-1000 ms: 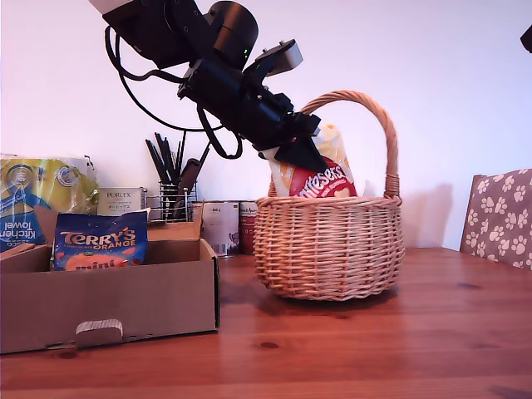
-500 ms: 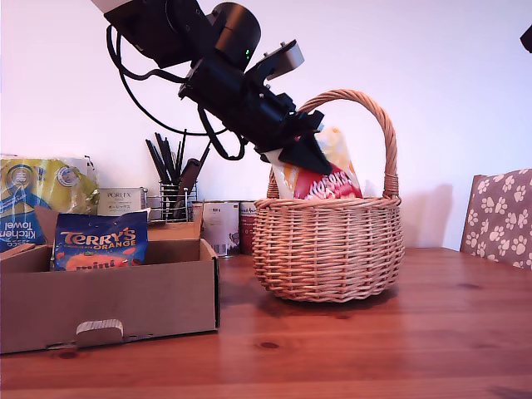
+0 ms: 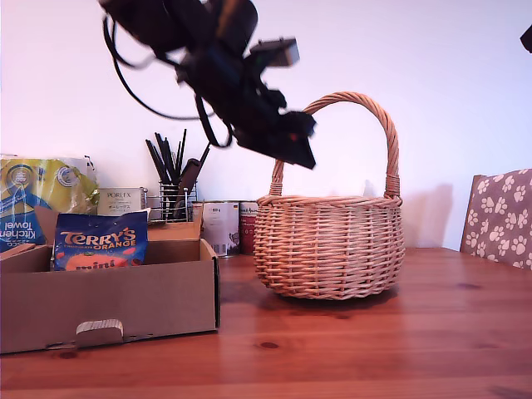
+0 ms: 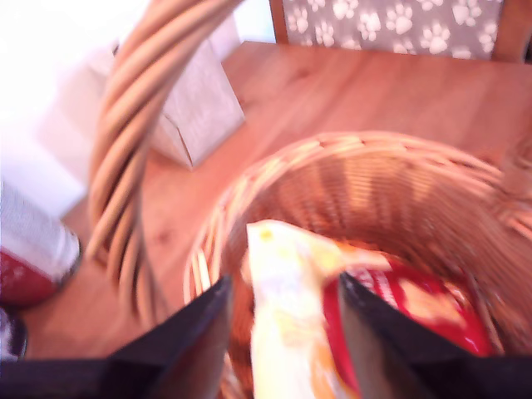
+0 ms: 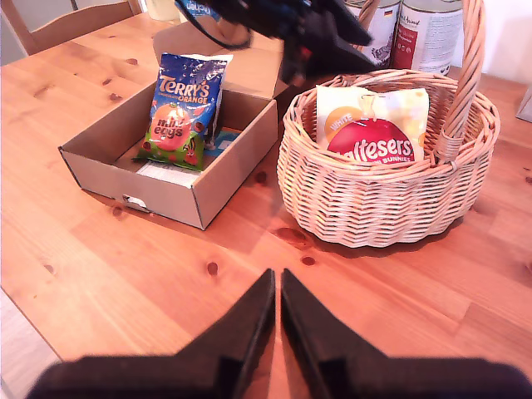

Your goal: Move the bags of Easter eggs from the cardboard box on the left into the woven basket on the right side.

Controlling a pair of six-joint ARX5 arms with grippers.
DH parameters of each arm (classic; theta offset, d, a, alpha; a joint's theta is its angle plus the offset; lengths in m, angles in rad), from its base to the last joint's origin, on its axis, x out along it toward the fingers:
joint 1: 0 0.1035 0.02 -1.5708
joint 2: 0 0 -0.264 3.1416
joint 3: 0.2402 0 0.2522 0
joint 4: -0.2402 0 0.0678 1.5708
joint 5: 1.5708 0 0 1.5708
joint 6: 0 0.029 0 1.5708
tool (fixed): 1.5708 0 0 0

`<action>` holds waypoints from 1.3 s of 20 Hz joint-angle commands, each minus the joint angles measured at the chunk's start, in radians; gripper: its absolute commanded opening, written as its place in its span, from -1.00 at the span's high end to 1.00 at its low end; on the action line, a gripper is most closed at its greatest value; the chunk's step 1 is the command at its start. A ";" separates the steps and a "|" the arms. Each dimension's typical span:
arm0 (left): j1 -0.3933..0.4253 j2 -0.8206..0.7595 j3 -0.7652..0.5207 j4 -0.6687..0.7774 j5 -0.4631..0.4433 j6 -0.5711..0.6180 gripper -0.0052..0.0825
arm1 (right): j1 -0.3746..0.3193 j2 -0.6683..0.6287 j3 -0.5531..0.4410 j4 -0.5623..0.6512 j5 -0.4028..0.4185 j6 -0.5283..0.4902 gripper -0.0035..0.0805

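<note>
Exterior view: my first gripper [image 3: 295,148] parted, empty, above woven basket [image 3: 329,246] | Maltesers bag [image 5: 374,126] inside, seemingly leaning on wall | Terry's bag [image 5: 181,108] in cardboard box [image 5: 218,170] | my second gripper [image 5: 277,312] closed, empty.

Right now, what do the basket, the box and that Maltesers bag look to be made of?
The basket looks like tan wicker: its strands are plainly woven, matt. The box looks like plain brown corrugated cardboard, dull, with folded flaps. The Maltesers bag is probably plastic film, judging by its glossy printed surface.
</note>
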 commanded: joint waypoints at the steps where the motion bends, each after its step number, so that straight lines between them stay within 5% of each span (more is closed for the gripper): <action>1: -0.009 -0.086 -0.002 -0.072 0.002 0.002 0.58 | 0.005 0.004 0.010 0.009 0.000 0.001 0.95; 3: -0.006 -0.142 -0.002 -0.220 0.006 -0.004 0.93 | 0.005 0.004 0.010 0.009 0.000 0.001 0.95; 7: 0.056 -0.200 -0.032 -0.387 0.045 -0.003 0.93 | 0.005 0.011 0.010 0.009 0.000 0.001 0.95; 15: 0.271 -0.442 -0.327 -0.339 0.186 0.026 0.93 | 0.005 0.024 0.010 0.010 -0.001 0.013 0.95; 18: 0.370 -0.542 -0.440 -0.333 0.232 0.059 0.93 | 0.014 0.035 0.010 0.059 -0.090 0.063 0.95; 20: 0.434 -0.574 -0.462 -0.344 0.289 0.120 0.93 | 0.041 0.069 0.010 0.103 -0.145 0.088 0.95; 26: 0.512 -0.568 -0.462 -0.315 0.316 0.221 0.93 | 0.137 0.201 0.010 0.232 -0.146 0.102 0.95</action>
